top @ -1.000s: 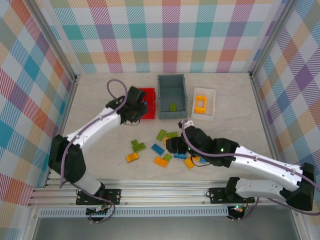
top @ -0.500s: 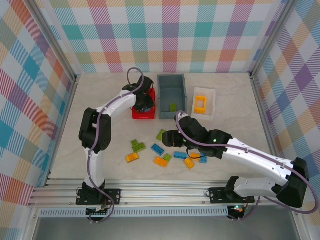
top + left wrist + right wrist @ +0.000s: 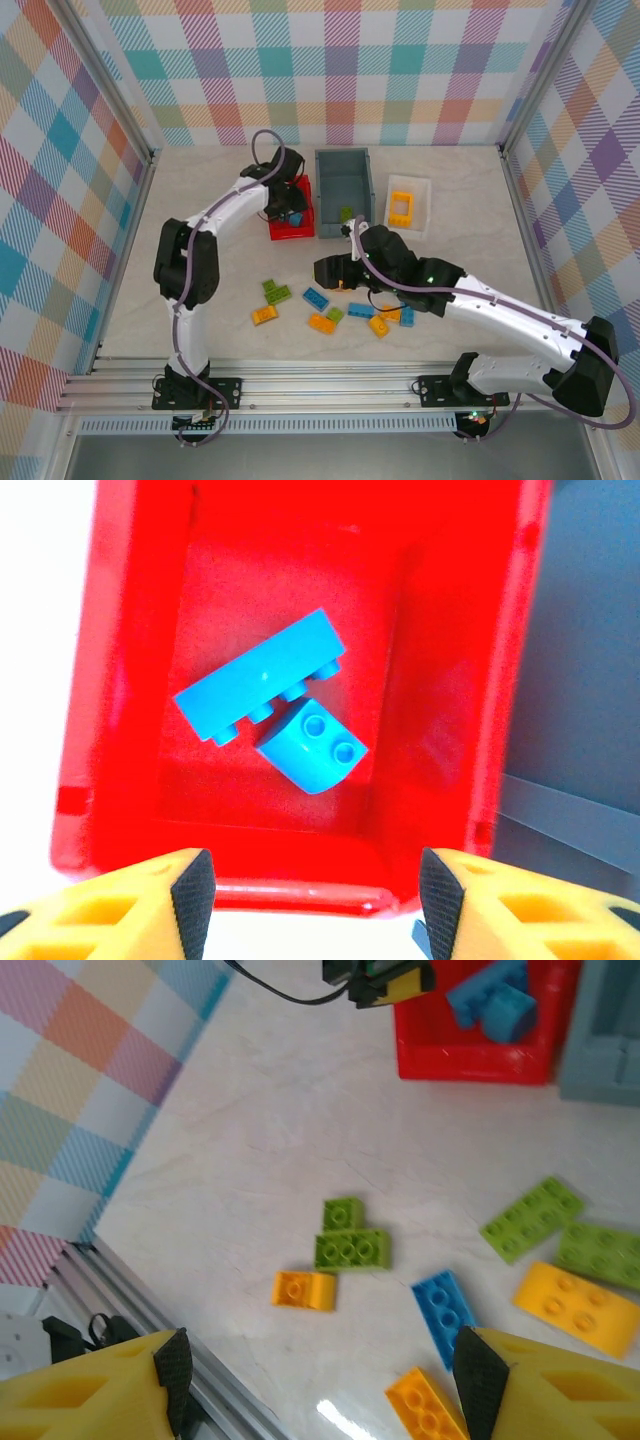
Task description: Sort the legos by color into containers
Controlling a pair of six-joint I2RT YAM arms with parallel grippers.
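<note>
The right gripper (image 3: 325, 272) has slid left and away from its base in the last half second. Seen from above, it now covers the spot where a lime brick showed. The left gripper (image 3: 290, 212) has moved down over the red bin (image 3: 307, 195).

Nearest the arm bases, small glossy studded bricks lie scattered on the pale table (image 3: 200, 250): an orange brick (image 3: 264, 314), a lime pair (image 3: 276, 292), a blue brick (image 3: 315, 298) and a second orange brick (image 3: 321, 323). More bricks to their right are partly hidden under the right arm and hard to count. In the right wrist view, the right gripper (image 3: 325, 1380) has its jaws spread wide with nothing between them. The lime pair (image 3: 350, 1240), the orange brick (image 3: 305, 1290) and the blue brick (image 3: 445, 1305) lie on the table beyond the gap, touched by neither finger.

Farther on, the left gripper (image 3: 317, 905) hangs at the red bin's near rim, jaws wide apart and empty. On the bin floor ahead of them, a long blue brick (image 3: 260, 675) lies tipped on its side, touching a short rounded blue brick (image 3: 312, 745). In the overhead view the gripper hides much of the bin's inside.

Just right of the red bin stands the deeper grey bin (image 3: 344, 157), holding one lime brick (image 3: 345, 213). The left wrist view cuts this bin off at the frame edge. Beside it, the white tray (image 3: 424, 215) holds the orange frame (image 3: 401, 197).
</note>
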